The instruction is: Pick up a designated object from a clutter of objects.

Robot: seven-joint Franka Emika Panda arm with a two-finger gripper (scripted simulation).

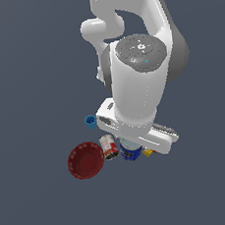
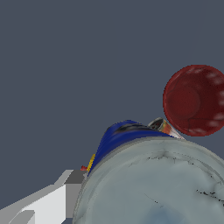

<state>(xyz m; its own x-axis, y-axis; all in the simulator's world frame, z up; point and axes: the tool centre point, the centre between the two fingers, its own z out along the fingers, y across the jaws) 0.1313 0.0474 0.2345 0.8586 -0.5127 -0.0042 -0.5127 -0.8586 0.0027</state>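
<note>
Grey floor, blue can (image 1: 131, 152) directly under gripper (image 1: 137, 140), gripper's opening impossible to tell

Plain dark grey-blue ground (image 1: 27, 84).

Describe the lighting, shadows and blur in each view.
Exterior view: flat, even render light, no cast shadows on the ground; red bowl looks soft and low-resolution. Wrist view: blue can fills the lower part of the frame, its pale lid smeared and blurry from closeness.

Bowl (image 1: 86, 160) at the exterior view's left, then small can (image 1: 108, 147), then larger can (image 1: 130, 152) rightward.
</note>
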